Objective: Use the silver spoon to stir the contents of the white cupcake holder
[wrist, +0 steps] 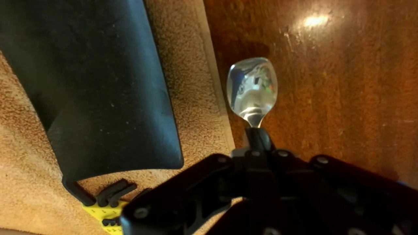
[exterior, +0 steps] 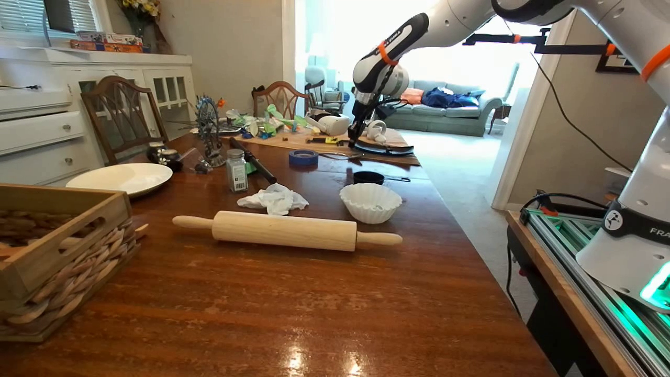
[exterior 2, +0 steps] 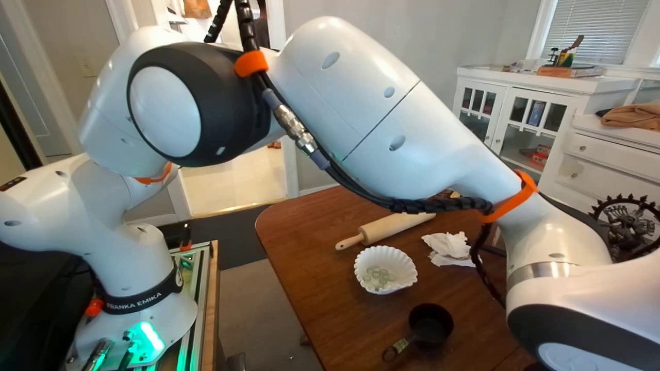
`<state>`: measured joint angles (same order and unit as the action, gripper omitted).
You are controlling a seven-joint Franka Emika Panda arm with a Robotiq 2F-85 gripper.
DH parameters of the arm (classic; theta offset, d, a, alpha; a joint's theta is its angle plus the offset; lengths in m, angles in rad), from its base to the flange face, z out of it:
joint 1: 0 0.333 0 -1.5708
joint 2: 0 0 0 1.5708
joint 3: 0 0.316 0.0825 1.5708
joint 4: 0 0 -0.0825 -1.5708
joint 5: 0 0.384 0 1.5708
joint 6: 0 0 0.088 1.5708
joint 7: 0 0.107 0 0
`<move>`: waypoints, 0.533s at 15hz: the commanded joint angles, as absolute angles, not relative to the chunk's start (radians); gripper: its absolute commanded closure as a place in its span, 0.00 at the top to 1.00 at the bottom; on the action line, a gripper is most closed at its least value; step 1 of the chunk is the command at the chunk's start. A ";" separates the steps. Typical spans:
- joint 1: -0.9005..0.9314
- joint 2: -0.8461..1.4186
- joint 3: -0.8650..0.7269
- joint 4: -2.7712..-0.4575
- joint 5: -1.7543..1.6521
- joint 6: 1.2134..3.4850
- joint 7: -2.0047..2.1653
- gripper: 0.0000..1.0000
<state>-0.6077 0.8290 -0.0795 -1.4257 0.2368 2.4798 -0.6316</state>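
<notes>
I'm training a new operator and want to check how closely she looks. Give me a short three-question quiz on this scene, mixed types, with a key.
1. Open: what is in the white cupcake holder?
2. True or false: the silver spoon is outside that holder.
3. Choose: the long wooden thing near the holder is A) a ladle, B) a rolling pin, C) a broom.

Key:
1. Small pale pieces, too unclear to name.
2. True; its bowl shows over the tabletop in the wrist view.
3. B.
</notes>
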 commanded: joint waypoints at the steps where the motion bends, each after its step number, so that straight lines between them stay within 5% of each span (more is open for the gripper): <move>1: -0.630 0.882 -0.054 -1.362 0.203 2.459 -0.627 0.00; 8: -0.634 0.928 -0.052 -1.319 0.175 2.444 -0.619 0.00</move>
